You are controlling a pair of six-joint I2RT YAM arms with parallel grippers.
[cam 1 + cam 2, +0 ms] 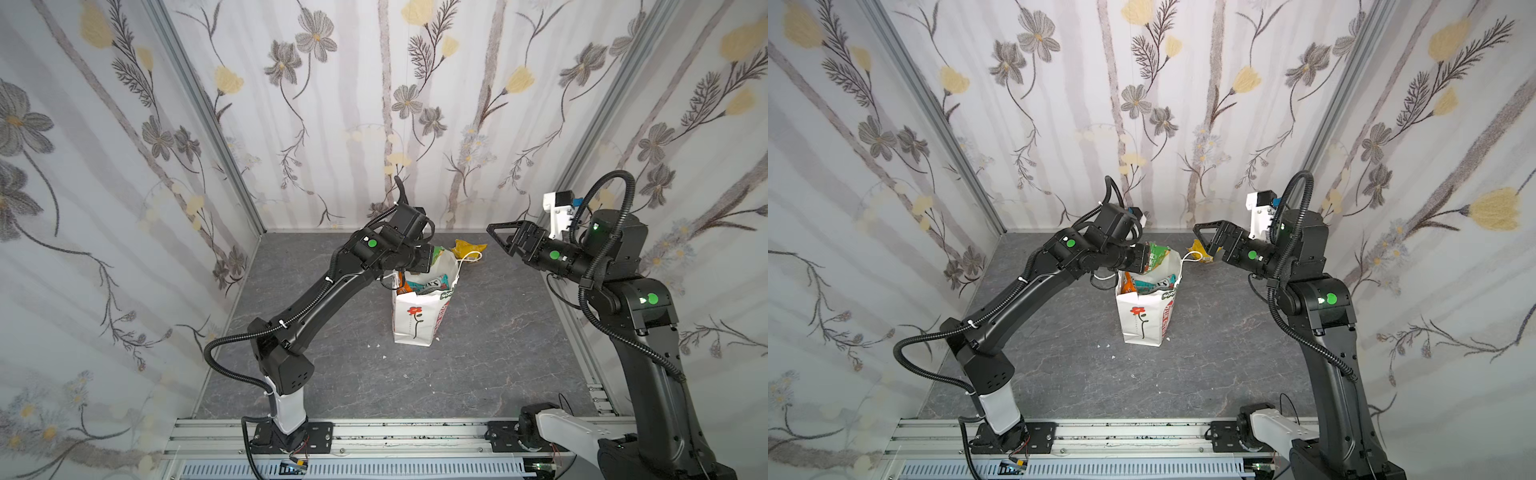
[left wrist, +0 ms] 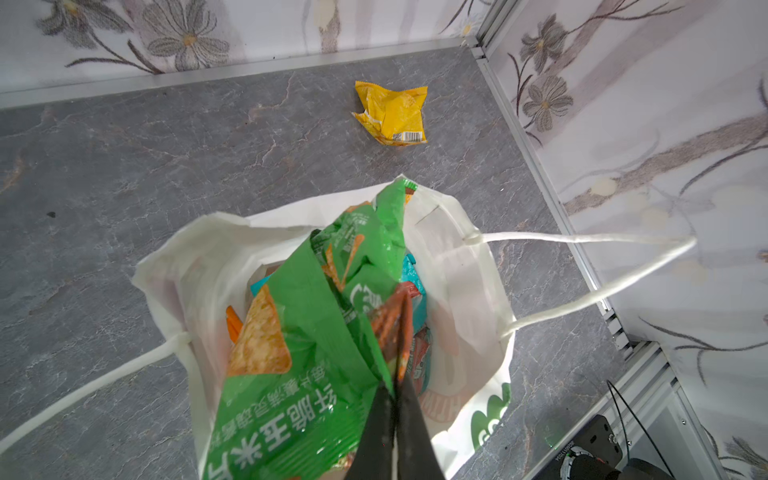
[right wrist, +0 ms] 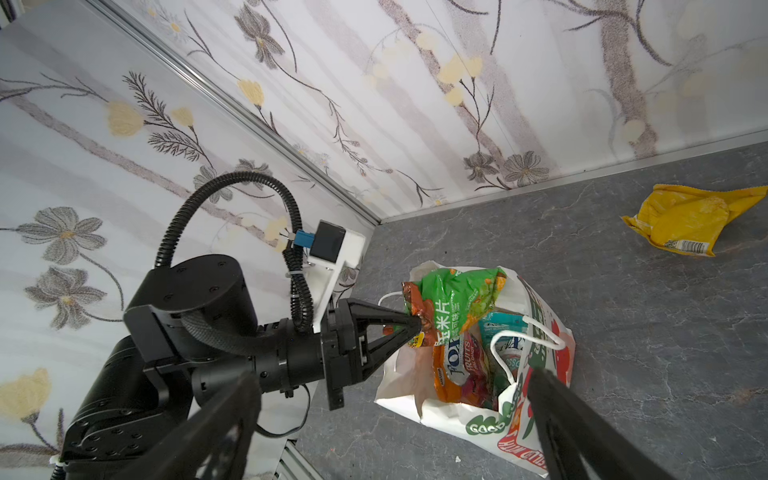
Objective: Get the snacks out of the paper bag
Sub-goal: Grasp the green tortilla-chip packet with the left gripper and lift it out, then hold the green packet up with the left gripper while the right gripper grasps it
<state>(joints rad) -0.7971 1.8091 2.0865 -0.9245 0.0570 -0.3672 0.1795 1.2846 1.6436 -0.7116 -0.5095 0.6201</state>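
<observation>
Snacks fill the paper bag [image 1: 415,322], which stands upright near the middle of the grey marbled table [image 1: 332,365], a touch toward 12 o'clock. Its red flower faces 6 o'clock and its mouth gapes open.

The left gripper [image 3: 415,322] reaches in from about 8 o'clock and sits right over that mouth. Its jaws are pinched tight on the reddish-brown sealed end of a green packet [image 2: 316,332] printed with corn chips and white lettering. The packet hangs crumpled in the opening. Its lower end is not clear of the rim.

Down inside the bag I see a teal packet [image 3: 500,328] and an orange packet [image 3: 446,370], pressed together. One white cord handle [image 2: 582,270] loops out toward 2 o'clock, and the other trails off the opposite side.

A yellow packet [image 2: 392,112] lies flat and crinkled on the table at about 1 o'clock from the bag, close to the back wall and apart from the bag.

The right gripper [image 3: 392,376] hovers at about 2 o'clock from the bag, above the table. Its jaws are spread wide with nothing between them, and it points toward the bag.
</observation>
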